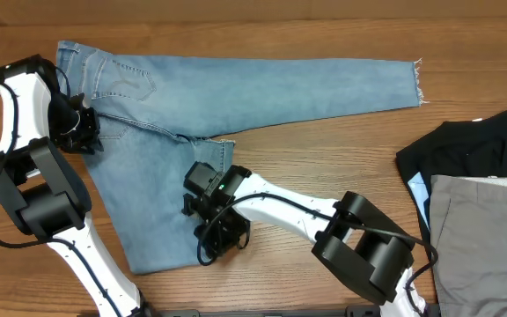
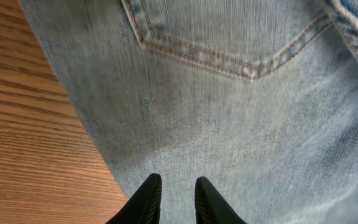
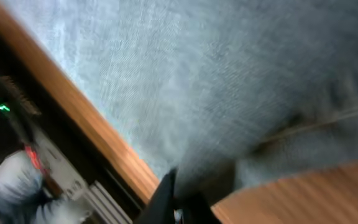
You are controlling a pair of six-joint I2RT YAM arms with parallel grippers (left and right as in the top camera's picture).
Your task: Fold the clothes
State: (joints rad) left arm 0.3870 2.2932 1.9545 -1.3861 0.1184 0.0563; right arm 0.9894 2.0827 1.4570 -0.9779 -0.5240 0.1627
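Jeans lie spread on the table — the left gripper, barely parted, hovers empty over the jeans while the right gripper, clamped shut at the lower leg's edge, readies a fold.

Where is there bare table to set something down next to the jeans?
Bare wood lies between the long leg of the jeans, the right arm and the black garment. A thin strip runs above the jeans. Crowded: around the grey garment and the left arm.
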